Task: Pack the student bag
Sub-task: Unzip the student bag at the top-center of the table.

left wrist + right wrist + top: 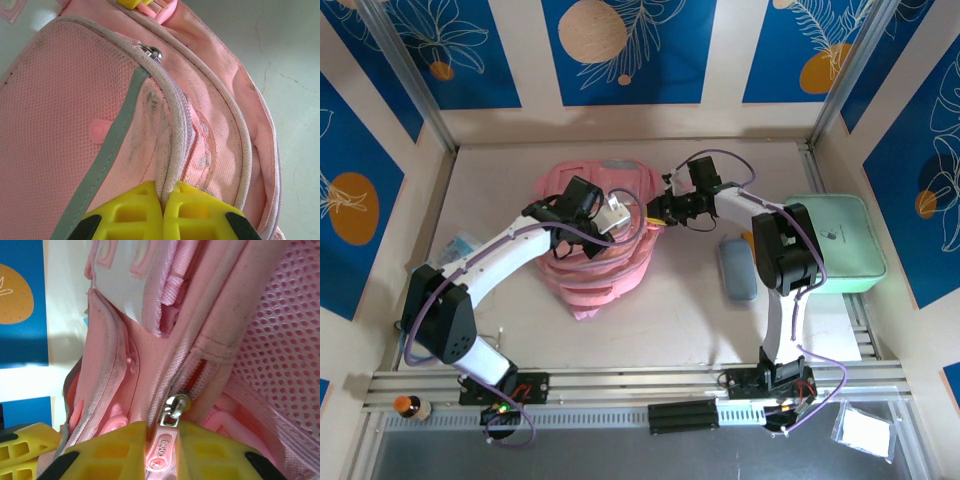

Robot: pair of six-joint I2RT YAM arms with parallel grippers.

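Pink fabric lies in a soft heap at the middle of the bench (670,320): the student bag (592,268) sits between the two arms. The left fingers (613,212) are at its upper middle and the right fingers (653,212) at its upper right edge.

From the left wrist, the yellow left fingers (159,202) are clenched on the pale piping (172,150) that edges a front pocket of the student bag (60,115). A grey trim (117,135) runs beside the piping, a metal slider (153,52) sits at the top of the seam, and dark scuffs mark the cloth.

From the right wrist, the right fingers (140,442) are closing around a pink zip pull (161,452) that hangs from a silver slider (176,407) on the student bag (210,300). The pull carries small raised letters, too blurred to read. Pink mesh (285,340) covers the panel to the right.

Right of the bag, a flat grey-blue pouch (737,268) lies on the bench. Beyond it sits a mint-green case (840,245) with a small dark mark (832,233) on its lid, too small to read. A small orange-capped bottle (410,406) stands at the near left rail, and a clear packet (867,432) lies at the near right. The blue wall panels (620,50) show white leaf drawings and orange discs.
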